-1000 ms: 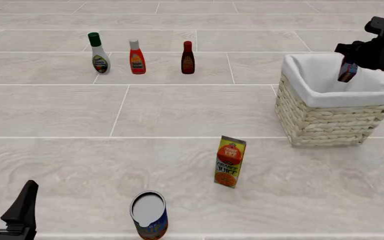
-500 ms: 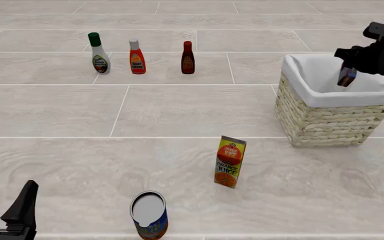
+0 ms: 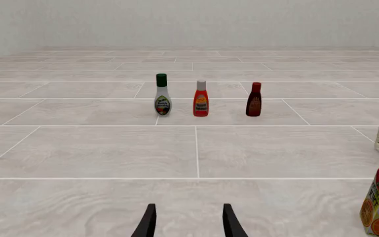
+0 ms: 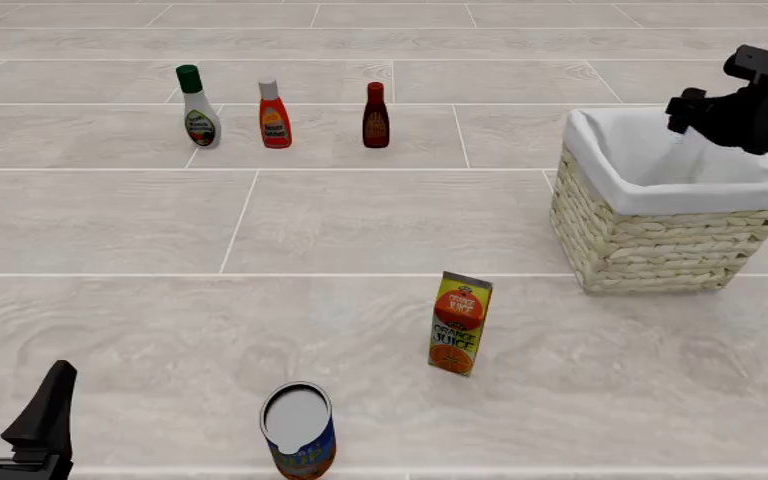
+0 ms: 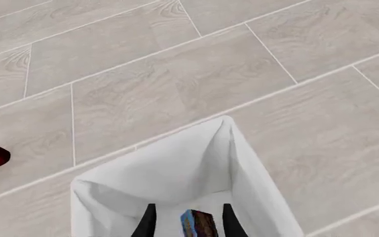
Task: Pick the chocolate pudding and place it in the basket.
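The chocolate pudding, a small dark carton with a blue side, lies inside the basket on its white liner, seen between the fingers in the right wrist view. It touches neither finger. My right gripper is open and hovers above the basket's far right rim. In the front view the basket stands at the right, and its wall hides the pudding. My left gripper is open and empty at the near left corner, its fingertips low over the floor tiles.
A tall orange juice carton stands mid-front, with a tin can nearer and to its left. A white dressing bottle, a red bottle and a dark sauce bottle stand in a row at the back.
My right gripper has opened and let go of the chocolate pudding. It has dropped out of sight into the basket. The left arm has not moved.
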